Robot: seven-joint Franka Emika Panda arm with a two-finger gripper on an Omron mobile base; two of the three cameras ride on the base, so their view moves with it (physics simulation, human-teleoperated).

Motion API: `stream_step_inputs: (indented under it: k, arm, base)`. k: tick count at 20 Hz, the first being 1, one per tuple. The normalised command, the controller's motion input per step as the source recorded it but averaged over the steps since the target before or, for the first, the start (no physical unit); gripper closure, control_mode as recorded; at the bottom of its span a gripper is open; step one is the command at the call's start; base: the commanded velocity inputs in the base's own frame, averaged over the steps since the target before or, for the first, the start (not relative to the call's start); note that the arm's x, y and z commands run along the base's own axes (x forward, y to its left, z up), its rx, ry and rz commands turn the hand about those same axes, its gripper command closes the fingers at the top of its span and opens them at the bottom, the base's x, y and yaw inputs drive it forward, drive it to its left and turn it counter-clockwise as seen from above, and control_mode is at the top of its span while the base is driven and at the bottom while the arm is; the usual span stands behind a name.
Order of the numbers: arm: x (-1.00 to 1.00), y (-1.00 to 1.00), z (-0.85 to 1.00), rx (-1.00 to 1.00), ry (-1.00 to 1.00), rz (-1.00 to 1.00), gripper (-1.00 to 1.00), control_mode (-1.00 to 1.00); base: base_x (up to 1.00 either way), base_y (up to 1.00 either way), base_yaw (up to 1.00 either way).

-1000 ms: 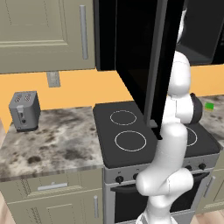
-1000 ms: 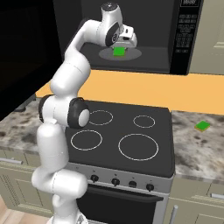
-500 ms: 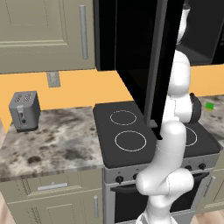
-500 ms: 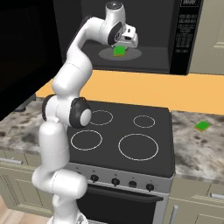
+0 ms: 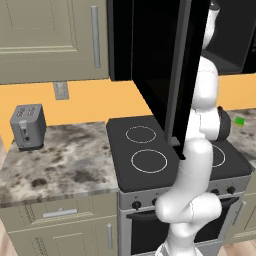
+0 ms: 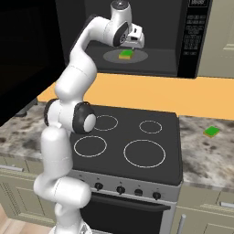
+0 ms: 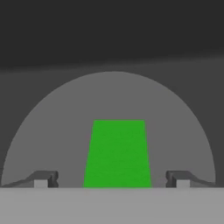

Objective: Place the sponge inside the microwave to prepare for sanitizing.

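Hand view is showing you the sponge [image 7: 117,153] lying on the microwave [image 6: 191,41] turntable [image 7: 52,131], with the gripper [image 7: 112,178] fingers spread apart on either side. You are finishing the release; next, I judge, you are pulling straight out without brushing it.

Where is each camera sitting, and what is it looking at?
Left base view: behind the arm's left, facing the stove, toaster and open microwave door; white arm at right.
Right base view: behind its right, facing the microwave; the tool is over the sponge.
Hand view: on the hand, facing the sponge on the turntable; fingertips wide apart.
Shared: sponge, turntable.
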Motion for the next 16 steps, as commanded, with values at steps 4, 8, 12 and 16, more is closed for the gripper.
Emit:
stream_step_inputs:
  k: [4, 8, 12, 16]
  arm:
    - [-0.56, 0.00, 0.00, -0.01, -0.19, 0.00, -1.00, -1.00]
    - [-0.86, 0.00, 0.00, -0.08, -0.22, 0.00, -1.00, -1.00]
    - [-0.99, 0.00, 0.00, -0.11, -0.23, 0.00, -1.00, -1.00]
    - [-0.96, 0.00, -0.04, -0.16, -0.28, 0.02, -1.00, -1.00]
  base:
    - [0.00, 0.00, 0.00]
    - [0.00, 0.00, 0.00]
    - [0.00, 0.00, 0.00]
    - [0.00, 0.00, 0.00]
